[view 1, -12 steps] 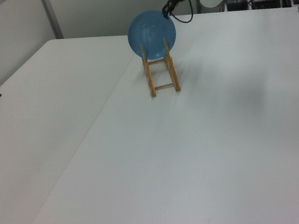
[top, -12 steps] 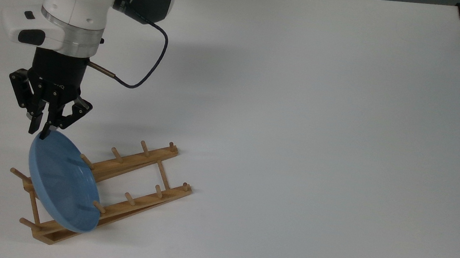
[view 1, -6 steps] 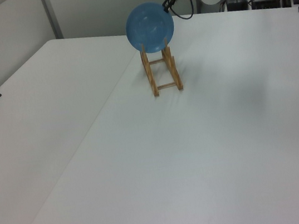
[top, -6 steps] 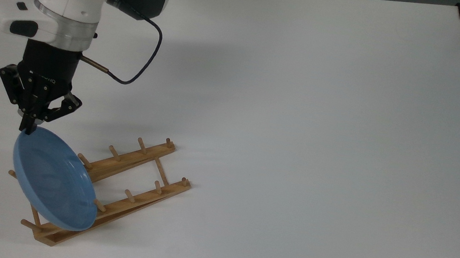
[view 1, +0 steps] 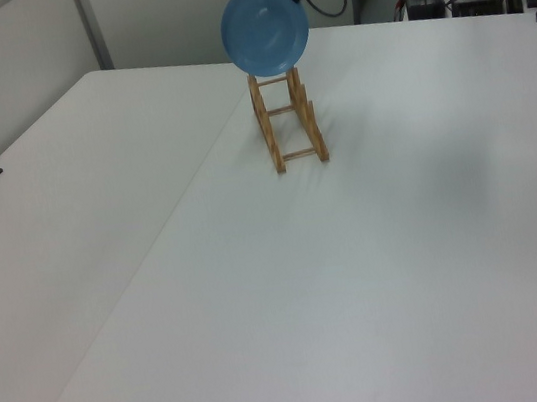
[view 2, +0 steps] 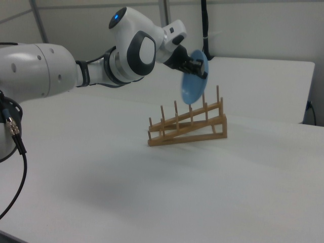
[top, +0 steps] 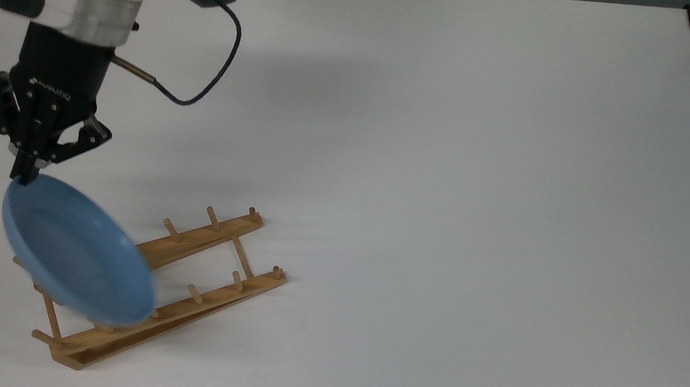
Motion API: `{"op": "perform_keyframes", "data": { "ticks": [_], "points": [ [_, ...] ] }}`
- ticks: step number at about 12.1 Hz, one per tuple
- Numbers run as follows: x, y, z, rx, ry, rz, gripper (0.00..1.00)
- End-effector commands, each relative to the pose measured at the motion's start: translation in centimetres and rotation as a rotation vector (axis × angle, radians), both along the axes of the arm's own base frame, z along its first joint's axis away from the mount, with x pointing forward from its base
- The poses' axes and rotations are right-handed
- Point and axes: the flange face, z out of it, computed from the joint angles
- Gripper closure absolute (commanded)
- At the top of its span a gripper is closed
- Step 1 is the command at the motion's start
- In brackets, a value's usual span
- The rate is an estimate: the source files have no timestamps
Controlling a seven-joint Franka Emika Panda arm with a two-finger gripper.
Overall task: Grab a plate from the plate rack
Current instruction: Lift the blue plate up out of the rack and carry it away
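Gripper [top: 22, 174] pinches the plate [top: 77, 253] by its upper rim; the plate hangs below it, apparently just clear of the plate rack [top: 198, 250] pegs.

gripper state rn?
Gripper: shut on the rim of the light-blue plate, holding it just above the wooden plate rack.
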Motion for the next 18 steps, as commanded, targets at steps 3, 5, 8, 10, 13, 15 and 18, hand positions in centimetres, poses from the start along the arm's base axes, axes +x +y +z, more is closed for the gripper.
{"op": "perform_keyframes", "data": {
  "ticks": [3, 5, 8, 10, 13, 15, 18],
  "points": [
    [-1.5, 0.2, 1.2, 0.192, -0.023, -0.058, 1.0],
    [-1.7, 0.8, 0.0, 0.254, 0.041, -0.073, 1.0],
    [-3.1, 3.9, -2.6, 0.353, 0.313, 0.069, 1.0],
    [-5.4, 5.2, -3.1, 0.431, 0.535, 0.285, 1.0],
    [-7.6, 6.0, -4.5, 0.425, 0.748, 0.463, 1.0],
    [-8.8, 6.0, -6.4, 0.385, 0.872, 0.602, 1.0],
    [-10.4, 5.2, -10.6, 0.273, 1.041, 0.729, 1.0]
  ]
}}
